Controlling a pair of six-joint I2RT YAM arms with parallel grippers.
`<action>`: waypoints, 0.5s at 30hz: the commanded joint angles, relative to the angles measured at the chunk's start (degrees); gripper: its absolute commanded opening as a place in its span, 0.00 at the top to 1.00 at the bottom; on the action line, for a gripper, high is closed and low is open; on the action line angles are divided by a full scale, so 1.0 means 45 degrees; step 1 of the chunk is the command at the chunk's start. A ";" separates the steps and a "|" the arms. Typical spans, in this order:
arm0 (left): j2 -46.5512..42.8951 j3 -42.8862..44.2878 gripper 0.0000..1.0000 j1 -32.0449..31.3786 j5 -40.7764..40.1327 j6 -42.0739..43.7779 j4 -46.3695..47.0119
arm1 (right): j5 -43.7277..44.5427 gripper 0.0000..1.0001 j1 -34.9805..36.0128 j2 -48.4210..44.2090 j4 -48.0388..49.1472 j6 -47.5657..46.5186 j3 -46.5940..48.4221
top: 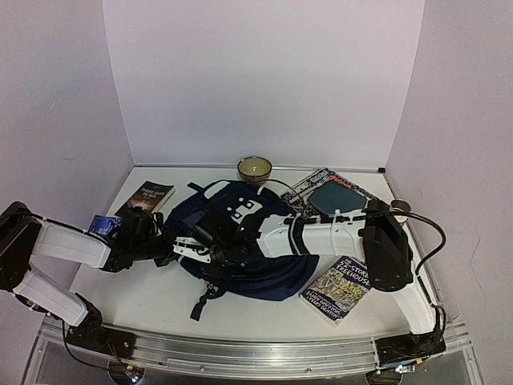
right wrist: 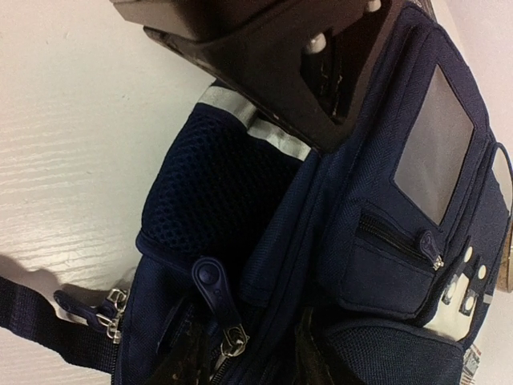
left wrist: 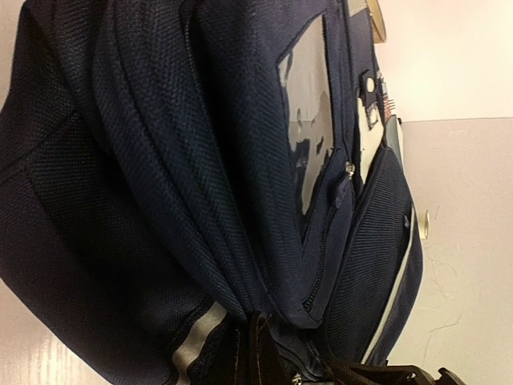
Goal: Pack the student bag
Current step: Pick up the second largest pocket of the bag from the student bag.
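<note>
the bag (top: 272, 277) lies mid-table and looks unpacked: a dark book (top: 146, 198) far left and a treehouse book (top: 338, 290) near right lie outside it. the left gripper (top: 154, 241) is clenched on the bag's left edge. the right gripper (top: 196, 241) hovers at a zipper (right wrist: 232, 341); i cannot tell whether it grips. opening and loading remain.

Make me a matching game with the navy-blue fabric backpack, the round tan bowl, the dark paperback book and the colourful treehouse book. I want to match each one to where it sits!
Things:
1. navy-blue fabric backpack
2. round tan bowl
3. dark paperback book
4. colourful treehouse book

Places:
A. near side, on the right
B. far edge, just behind the backpack
C. in the middle, under both arms
D. far side, on the left

Pairs: 1-C, 2-B, 3-D, 4-A
</note>
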 commanded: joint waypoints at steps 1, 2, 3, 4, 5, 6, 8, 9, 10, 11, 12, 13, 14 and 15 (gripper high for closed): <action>-0.0005 0.0940 1.00 -0.0320 0.0773 0.0098 0.0973 | 0.0761 0.64 0.0150 0.0939 0.0061 -0.0558 0.0517; 0.0000 0.0944 1.00 -0.0318 0.0731 0.0074 0.0973 | 0.0782 0.63 0.0164 0.0995 0.0096 -0.0597 0.0507; 0.0017 0.0919 1.00 -0.0327 0.0686 0.0012 0.0988 | 0.0739 0.62 0.0183 0.1029 0.0115 -0.0622 0.0475; 0.0020 0.0871 1.00 -0.0319 0.0596 -0.0037 0.0987 | 0.0620 0.62 0.0187 0.1049 0.0154 -0.0614 0.0401; 0.0029 0.0809 1.00 -0.0301 0.0498 -0.0125 0.0993 | 0.0513 0.62 0.0194 0.1041 0.0236 -0.0575 0.0290; 0.0023 0.0749 1.00 -0.0299 0.0434 -0.0211 0.1017 | 0.0386 0.62 0.0196 0.0999 0.0368 -0.0491 0.0151; 0.0011 0.0638 1.00 -0.0298 0.0360 -0.0354 0.1084 | 0.0063 0.62 0.0188 0.0726 0.0919 -0.0266 -0.0322; -0.0007 0.0573 1.00 -0.0298 0.0332 -0.0473 0.1134 | -0.0155 0.62 0.0184 0.0559 0.1271 -0.0148 -0.0672; -0.0049 0.0479 1.00 -0.0298 0.0307 -0.0569 0.1207 | -0.0409 0.62 0.0183 0.0408 0.1703 -0.0040 -0.0956; -0.0094 0.0402 1.00 -0.0298 0.0283 -0.0685 0.1270 | -0.0543 0.62 0.0163 0.0229 0.2039 0.0117 -0.1227; -0.0159 0.0293 1.00 -0.0298 0.0253 -0.0795 0.1351 | -0.0638 0.62 0.0150 0.0078 0.2437 0.0259 -0.1436; -0.0224 0.0149 1.00 -0.0298 0.0226 -0.0951 0.1484 | -0.0687 0.62 0.0148 0.0006 0.2739 0.0334 -0.1554; -0.0282 0.0005 1.00 -0.0295 0.0205 -0.1133 0.1631 | -0.0728 0.62 0.0147 -0.0034 0.2953 0.0381 -0.1646; -0.0347 -0.0119 1.00 -0.0281 0.0198 -0.1303 0.1775 | -0.0745 0.62 0.0143 -0.0040 0.3081 0.0412 -0.1686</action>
